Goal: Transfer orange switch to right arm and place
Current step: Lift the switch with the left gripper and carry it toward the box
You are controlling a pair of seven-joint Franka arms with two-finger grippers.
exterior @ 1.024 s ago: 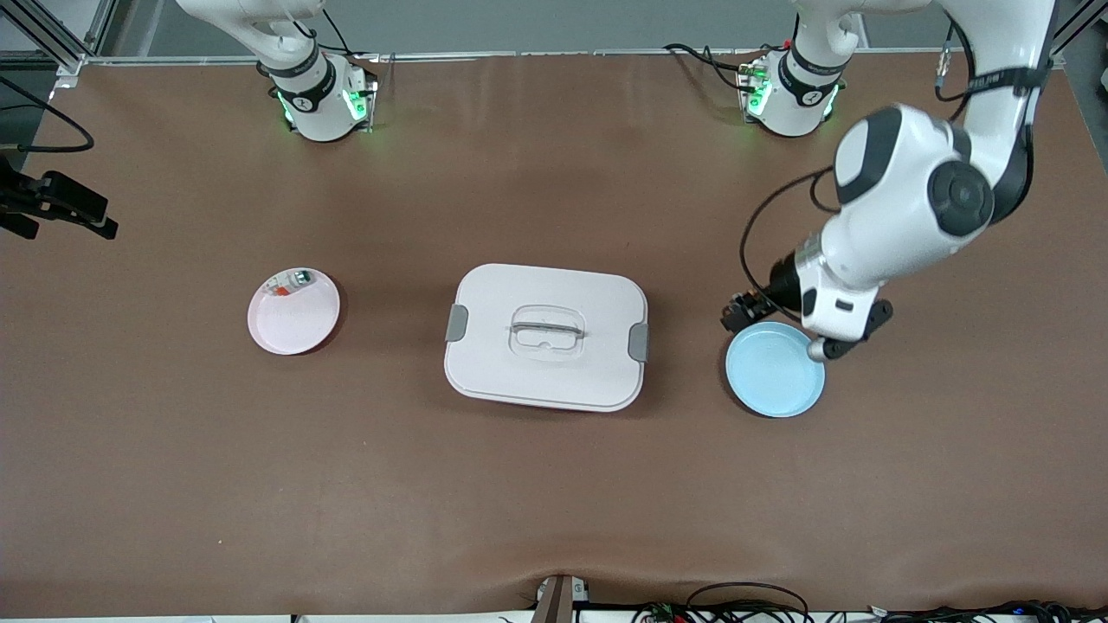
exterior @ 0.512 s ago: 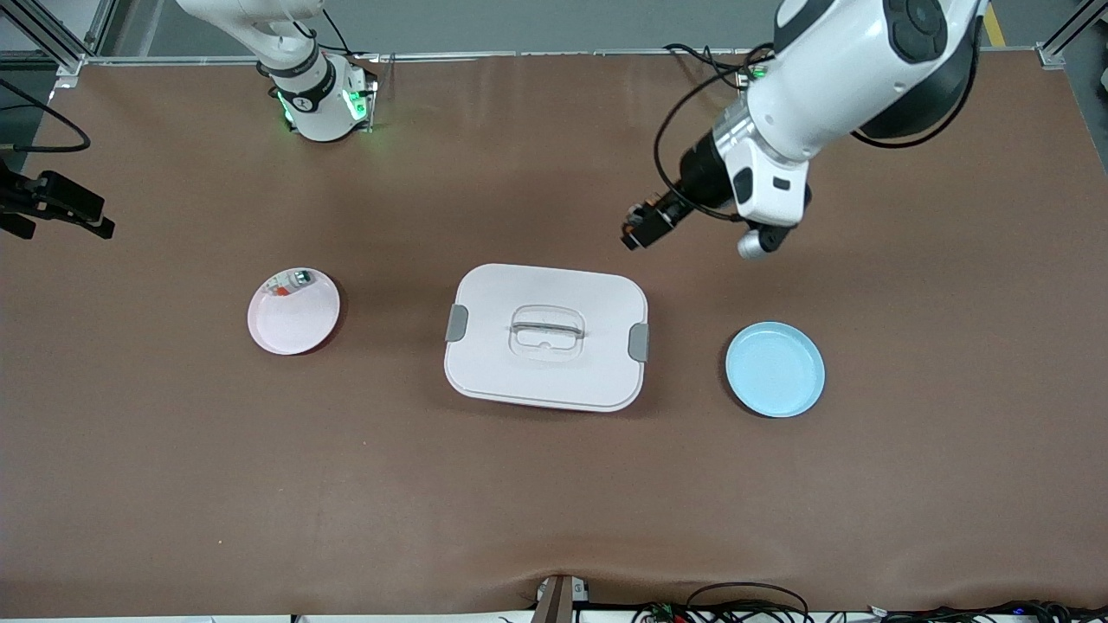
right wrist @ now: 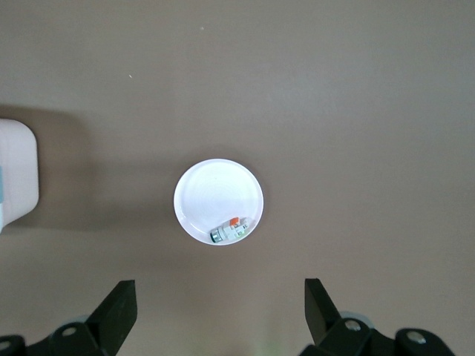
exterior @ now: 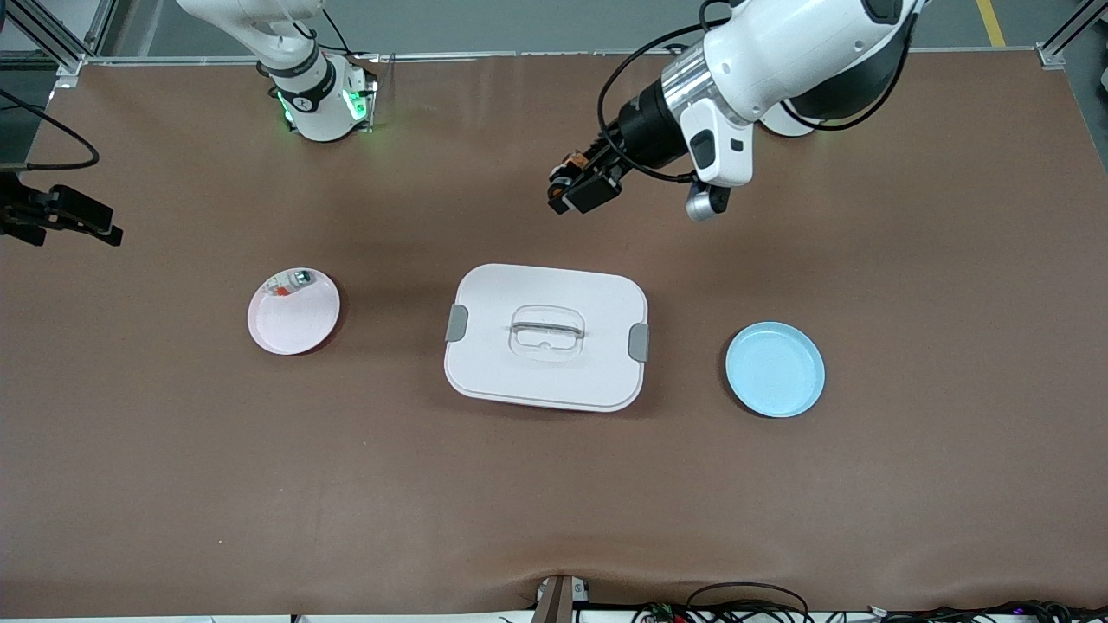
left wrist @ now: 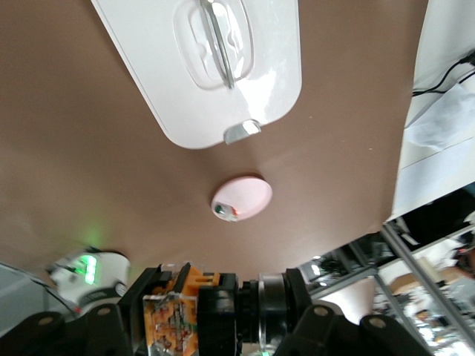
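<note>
The handover was under way: the left pincer point(exterior: 578, 183) hung above the bare tabletop point(exterior: 909, 260) just past the white lidded box point(exterior: 545, 337), clenched on the orange switch point(left wrist: 194, 308). The right pincer point(right wrist: 220, 308) waited wide open and empty, high over the pink plate point(exterior: 294, 311). Next, I reckoned, the two would have to meet so the right could take hold.

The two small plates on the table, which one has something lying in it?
The pink plate toward the right arm's end holds a small white part; the blue plate holds nothing.
</note>
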